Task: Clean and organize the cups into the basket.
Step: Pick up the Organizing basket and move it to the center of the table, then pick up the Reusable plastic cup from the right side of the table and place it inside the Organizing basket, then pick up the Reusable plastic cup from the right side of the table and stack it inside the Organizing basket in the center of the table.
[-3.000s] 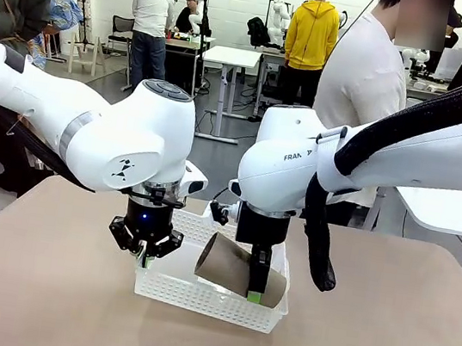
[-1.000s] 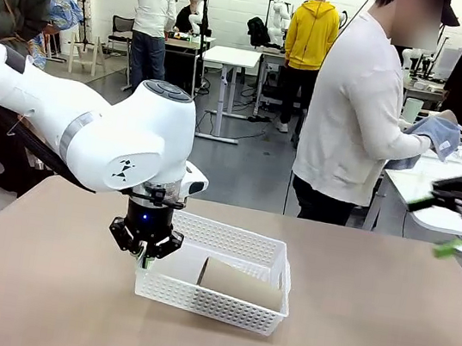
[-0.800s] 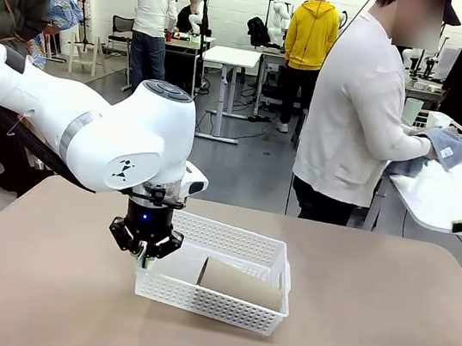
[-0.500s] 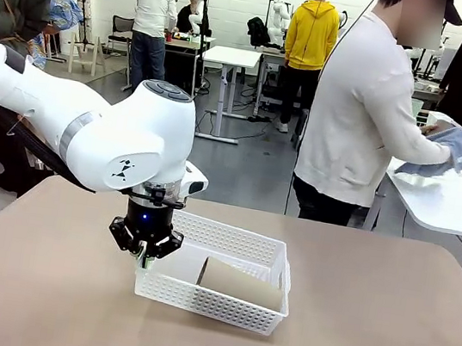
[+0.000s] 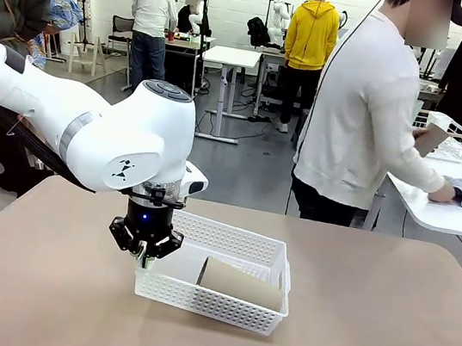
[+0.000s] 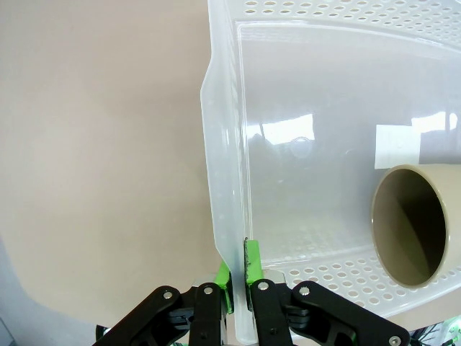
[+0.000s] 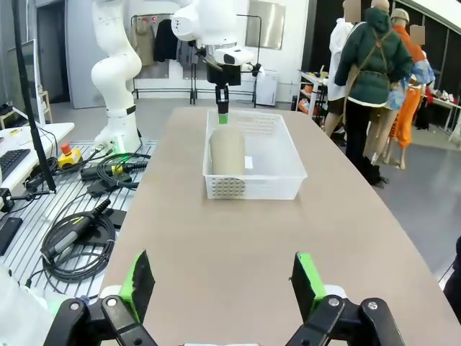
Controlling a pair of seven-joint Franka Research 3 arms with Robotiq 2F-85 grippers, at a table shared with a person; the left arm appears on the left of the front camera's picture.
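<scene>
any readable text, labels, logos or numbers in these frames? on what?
No readable text in these pictures.
Left arm: small black logo, a pictogram without letters.
Basket: white patch on its floor, maybe a label; no print legible.

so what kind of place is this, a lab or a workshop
Most likely a robotics lab. The left gripper pinches the wall of a basket on a work table, loose cables and what looks like a red stop button lie beside it, and people work at white tables behind.
</scene>
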